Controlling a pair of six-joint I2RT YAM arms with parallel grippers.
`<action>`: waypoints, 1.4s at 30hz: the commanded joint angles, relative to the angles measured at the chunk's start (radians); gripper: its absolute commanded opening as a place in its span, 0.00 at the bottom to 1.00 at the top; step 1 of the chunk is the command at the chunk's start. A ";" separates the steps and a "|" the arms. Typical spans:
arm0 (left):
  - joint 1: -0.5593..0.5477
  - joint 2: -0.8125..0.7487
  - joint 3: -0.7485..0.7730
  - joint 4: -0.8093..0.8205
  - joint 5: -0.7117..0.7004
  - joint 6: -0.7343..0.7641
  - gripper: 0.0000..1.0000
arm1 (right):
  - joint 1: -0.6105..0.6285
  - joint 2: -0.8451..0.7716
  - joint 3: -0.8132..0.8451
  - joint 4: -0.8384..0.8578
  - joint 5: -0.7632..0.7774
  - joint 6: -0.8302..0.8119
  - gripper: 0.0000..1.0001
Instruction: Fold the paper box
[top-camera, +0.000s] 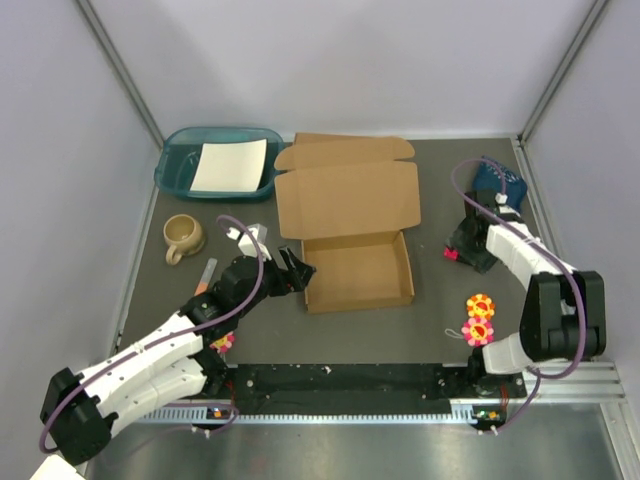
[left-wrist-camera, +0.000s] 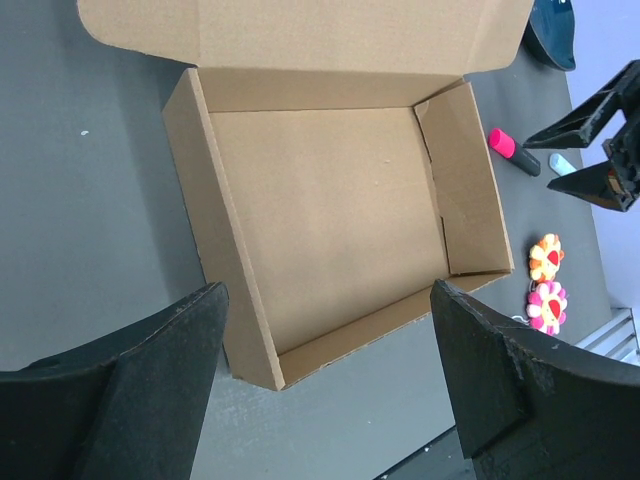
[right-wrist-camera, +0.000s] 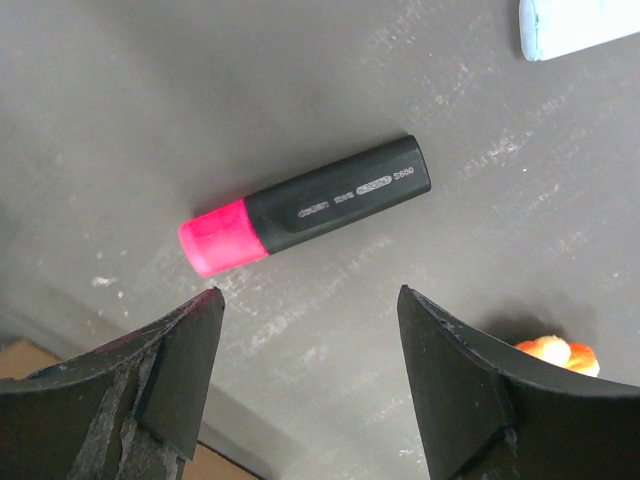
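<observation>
The paper box (top-camera: 355, 268) is brown cardboard in the middle of the table. Its tray has four raised walls and its lid (top-camera: 347, 195) lies open flat behind it, with a tabbed flap at the far edge. It fills the left wrist view (left-wrist-camera: 330, 200). My left gripper (top-camera: 296, 270) is open and empty, just left of the box's near left corner; that corner shows between its fingers (left-wrist-camera: 330, 350). My right gripper (top-camera: 462, 247) is open and empty to the right of the box, above a pink and black highlighter (right-wrist-camera: 305, 207).
A teal tray (top-camera: 175, 165) holding a white paper sheet (top-camera: 230, 165) stands at the back left. A tan mug (top-camera: 183, 236) and a small white object (top-camera: 250, 238) lie left. Two flower toys (top-camera: 479, 319) lie front right. A dark blue item (top-camera: 498, 182) lies back right.
</observation>
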 joint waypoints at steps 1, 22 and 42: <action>-0.003 -0.018 -0.002 0.052 -0.003 0.015 0.88 | -0.025 0.085 0.063 -0.007 -0.034 0.103 0.72; -0.003 -0.044 -0.019 0.021 -0.037 0.046 0.88 | -0.023 0.331 0.160 0.045 0.016 0.057 0.63; -0.003 -0.024 -0.049 0.073 -0.002 0.021 0.87 | 0.029 0.093 0.156 0.327 -0.160 -0.662 0.65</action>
